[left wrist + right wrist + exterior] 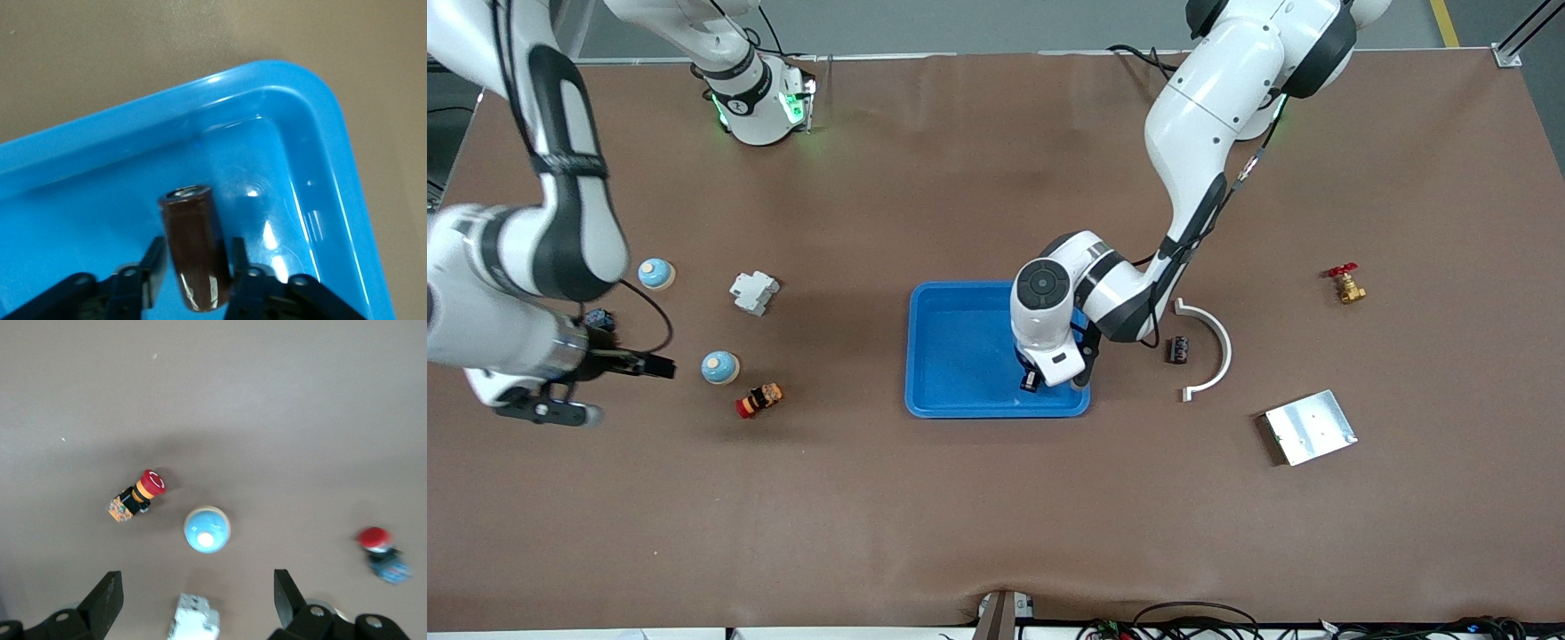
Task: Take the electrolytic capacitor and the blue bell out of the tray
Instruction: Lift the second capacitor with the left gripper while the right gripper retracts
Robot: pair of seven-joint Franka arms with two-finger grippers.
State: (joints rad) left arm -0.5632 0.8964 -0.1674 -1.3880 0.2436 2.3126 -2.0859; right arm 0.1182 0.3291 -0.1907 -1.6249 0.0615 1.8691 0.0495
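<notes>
Brown capacitor (197, 257) in left pincer (195, 270), over tray (320, 153)

No text, label, brand, number or sign can be read in any of the three views. The things on the counter (996, 516) and the arms carry no marking that is clear enough to read.

Brown table (978, 516) — bearing a blue tray (960, 356), two bells (656, 273) (719, 366), white breaker (753, 292), red-capped button (759, 400), curved bracket (1209, 347), metal plate (1309, 427), brass valve (1347, 284)
</notes>
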